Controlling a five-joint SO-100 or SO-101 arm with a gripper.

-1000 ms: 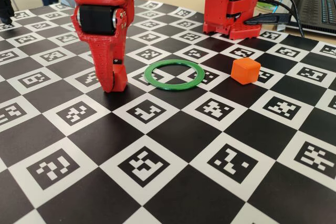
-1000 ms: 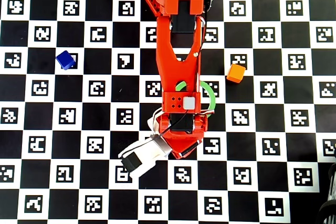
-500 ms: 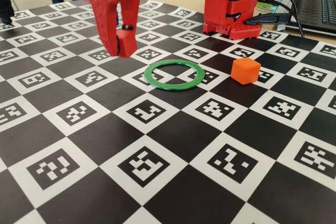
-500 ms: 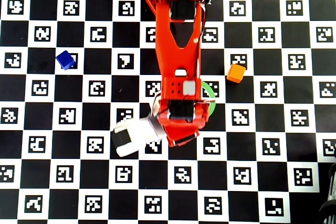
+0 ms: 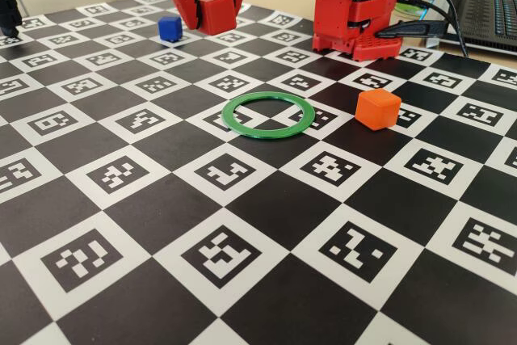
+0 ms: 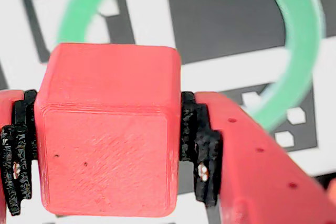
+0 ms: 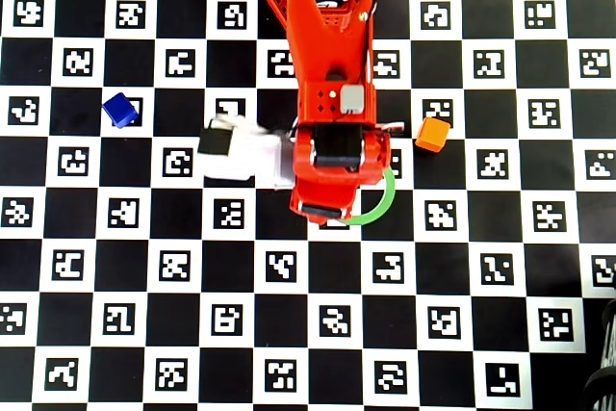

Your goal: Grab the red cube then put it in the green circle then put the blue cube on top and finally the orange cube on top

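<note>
My gripper (image 5: 212, 15) is shut on the red cube (image 5: 216, 12) and holds it well above the board. In the wrist view the red cube (image 6: 107, 140) fills the space between the black pads (image 6: 202, 148) of the gripper (image 6: 108, 153), with the green circle (image 6: 302, 45) lying on the board beyond it. The green circle (image 5: 269, 114) lies flat mid-board with nothing inside it. To its right sits the orange cube (image 5: 378, 108). The blue cube (image 5: 170, 27) rests at the far left. In the overhead view the arm hides the red cube and covers the left part of the green circle (image 7: 381, 203).
The board is a black-and-white marker mat (image 5: 242, 280). The red arm base (image 5: 355, 6) stands at the back, with cables and a laptop (image 5: 489, 6) to its right. A white camera block (image 7: 236, 153) sticks out from the wrist.
The gripper has lifted the red cube off the board, risen and swung toward the back. In the overhead view the wrist has moved up the picture over the green circle.
</note>
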